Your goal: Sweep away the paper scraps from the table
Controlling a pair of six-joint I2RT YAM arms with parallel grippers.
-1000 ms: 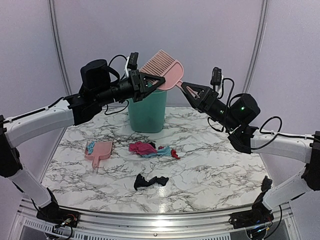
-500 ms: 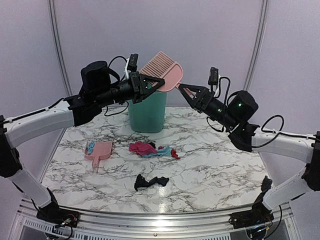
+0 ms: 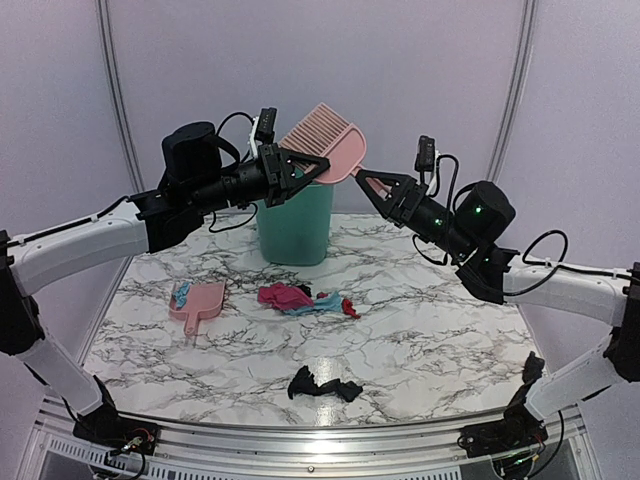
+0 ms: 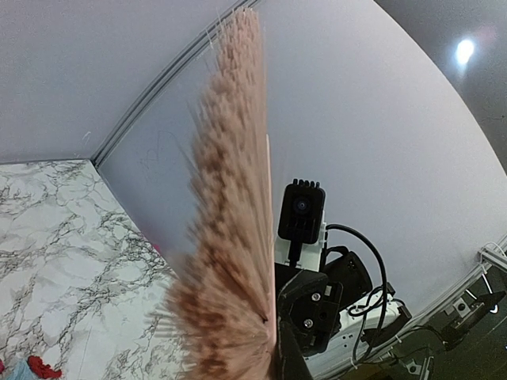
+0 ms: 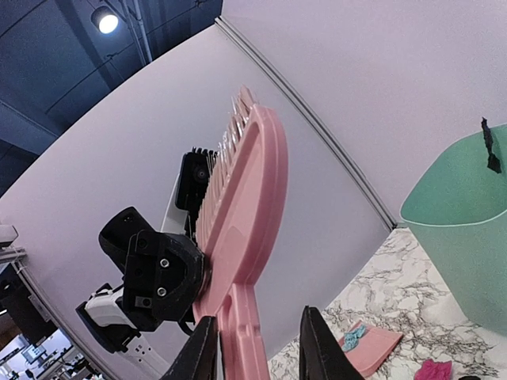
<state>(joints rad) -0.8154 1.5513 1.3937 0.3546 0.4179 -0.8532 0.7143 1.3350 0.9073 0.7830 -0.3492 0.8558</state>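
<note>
Right now the left gripper (image 3: 318,166) is clamped tight on the pink brush (image 3: 325,140) near the base of its bristled head, holding it in the air in front of the teal bin (image 3: 295,225). The right gripper (image 3: 365,178) has a finger on either side of the brush's handle (image 5: 238,332). The right wrist view shows one finger against the handle and a sliver of gap at the other, so I cannot tell whether it truly grips. That is the danger in this hand-over: if the left lets go before the right has pinched firmly, the brush could pivot or drop, probably onto the table (image 3: 430,330). If both arms pull while clamped, the thin handle may twist in the jaws and sit skewed for sweeping. The paper scraps lie unswept on the table: a pink, blue and red cluster (image 3: 300,298) mid-table, a black one (image 3: 325,385) near the front rail (image 3: 300,437), and a bit on the pink dustpan (image 3: 205,300). A falling brush might scatter them.
</note>
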